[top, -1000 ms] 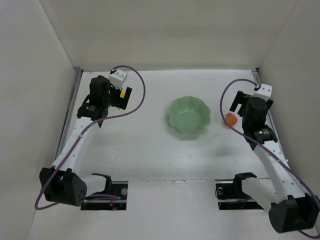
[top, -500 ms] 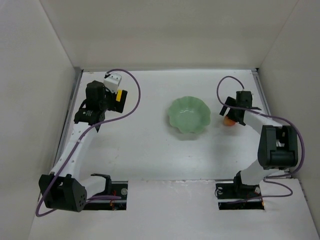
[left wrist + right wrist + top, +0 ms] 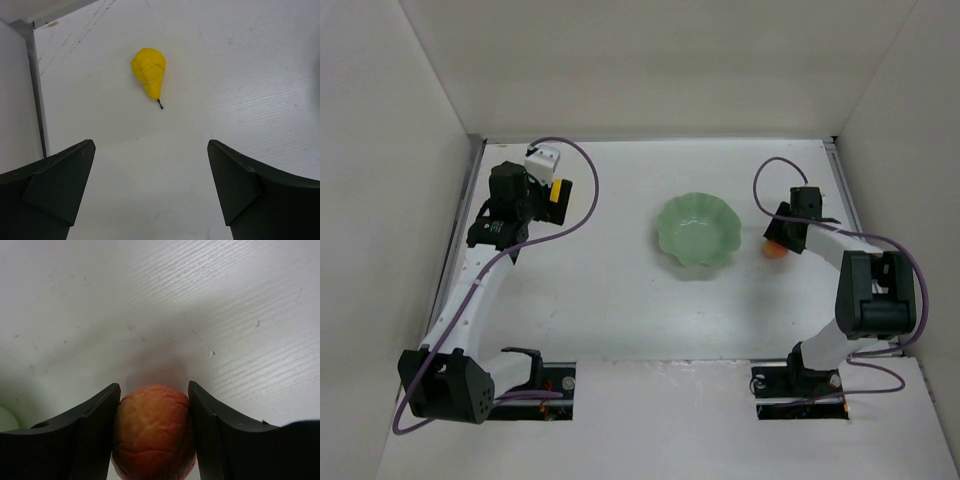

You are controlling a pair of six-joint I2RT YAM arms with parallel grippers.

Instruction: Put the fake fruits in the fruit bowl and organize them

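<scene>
While I watched the feeds, the white table [image 3: 620, 300] carried the pale green fruit bowl [image 3: 697, 229] near its middle, and I saw no fruit inside it. The right gripper [image 3: 154, 390] stood just beside the right side of the bowl. Its two fingers pressed on both flanks of the fake peach [image 3: 152, 432], which sat deep between them. I could not tell if the peach rested on the table or was lifted a little.

The left gripper [image 3: 151, 150] hovered at the far left of the table with its fingers spread wide and nothing between them. The yellow pear [image 3: 149, 70] lay on its side ahead of them, near the side wall [image 3: 15, 90] and well apart from the bowl. Its thin stem [image 3: 160, 104] pointed toward the gripper.

I judged the step in hand to be carrying the peach into the bowl. To do it well, I would raise it above the scalloped rim, move it over the centre, and lower it before releasing, because a round fruit rolls easily. For the pear, I would centre the fingers on the thick body, not on the stem.
</scene>
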